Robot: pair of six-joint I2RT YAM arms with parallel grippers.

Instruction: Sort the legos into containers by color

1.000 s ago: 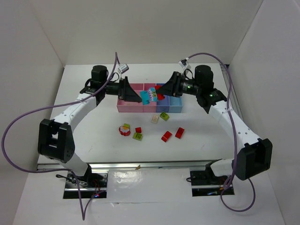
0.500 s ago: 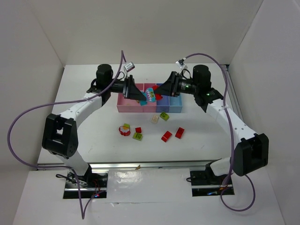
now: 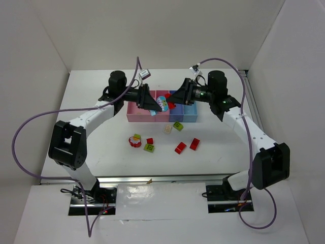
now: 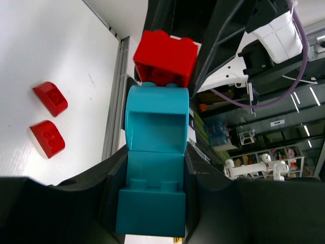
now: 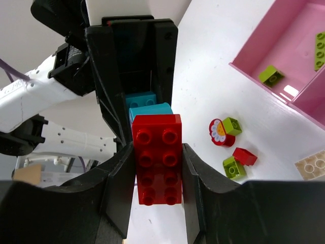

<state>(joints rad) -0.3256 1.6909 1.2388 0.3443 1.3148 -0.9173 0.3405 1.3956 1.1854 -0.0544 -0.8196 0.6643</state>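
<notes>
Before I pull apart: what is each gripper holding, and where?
Left gripper: cyan brick, by its sides. Right gripper: red brick, by its sides.

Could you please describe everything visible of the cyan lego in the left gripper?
The cyan lego is glossy plastic, apparently two cyan parts joined end to end: a blocky one deeper in the grip, then one with an open hollow face. The left gripper clamps its sides. Its far end is plugged to a red brick held by the right gripper. From above, it hangs in the air over the containers.
</notes>
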